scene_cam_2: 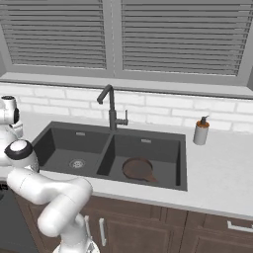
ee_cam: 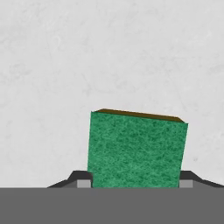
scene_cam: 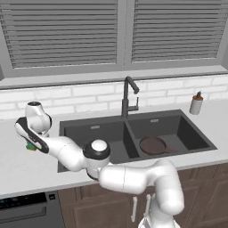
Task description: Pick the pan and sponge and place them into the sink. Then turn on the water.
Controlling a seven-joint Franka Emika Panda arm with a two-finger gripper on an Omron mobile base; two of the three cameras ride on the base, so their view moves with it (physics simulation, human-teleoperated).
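The green sponge (ee_cam: pixel 135 148) lies on the pale counter left of the sink, and a corner of the sponge (scene_cam: pixel 30 147) peeks out under my hand. My gripper (ee_cam: pixel 134 183) is shut on it, one dark fingertip (ee_cam: pixel 82 178) pressed against each side. The dark brown pan (scene_cam: pixel 152 144) rests flat in the right basin of the dark grey sink (scene_cam: pixel 95 136), also seen as the pan (scene_cam_2: pixel 137 168) in the sink (scene_cam_2: pixel 64 148) from the right. No water is in view at the gooseneck faucet (scene_cam: pixel 127 95).
A soap dispenser (scene_cam: pixel 196 103) stands on the counter right of the sink, against the white tile wall. My arm stretches low across the counter's front edge to the left. Window blinds hang above the faucet (scene_cam_2: pixel 111 106).
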